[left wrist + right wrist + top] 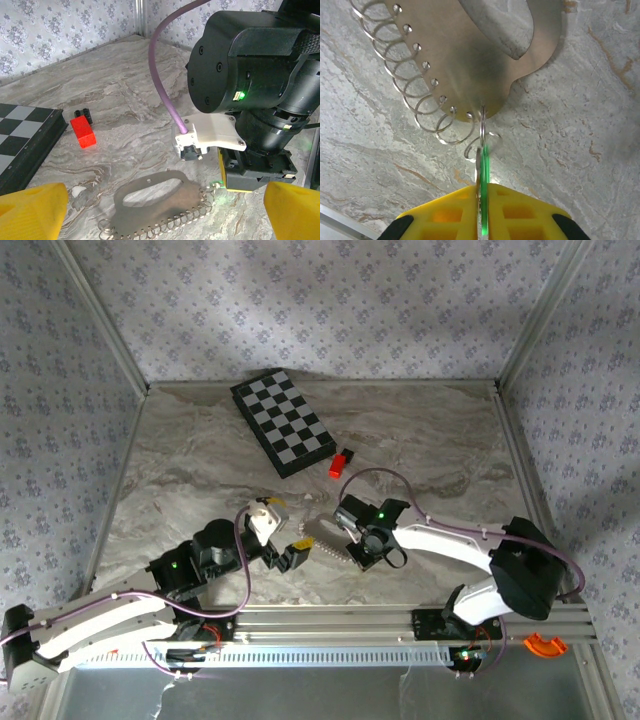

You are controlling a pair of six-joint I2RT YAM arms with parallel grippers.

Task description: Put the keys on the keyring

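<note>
Yellow fingers (445,212) of the right hand (482,200) press together on the green key (485,160), held edge-on at the end ring (482,127) of the keyring (465,55), a ringed metal plate flat on the table (585,150). Beside it the left hand (162,212) hovers, its fingers (30,210) wide apart.

Flat keyring (470,60) of brushed grey metal, satin rather than mirror-bright, with thin polished wire rings (427,107) glinting along its edge. At the keyring's tip, a key (485,165) of glossy green plastic beside a sliver of bare metal. Matt yellow plastic on the right gripper (482,192) just below that tip, and on the left gripper (165,205) either side of the keyring. Under the keyring, a smooth marble-look table (200,460), low sheen. Beyond the keyring, a matt red plastic block (82,132) and a semi-gloss checkerboard (20,140). Above the keyring, a smooth purple cable (162,75), a white plastic bracket (210,132), a black satin housing (250,60).
</note>
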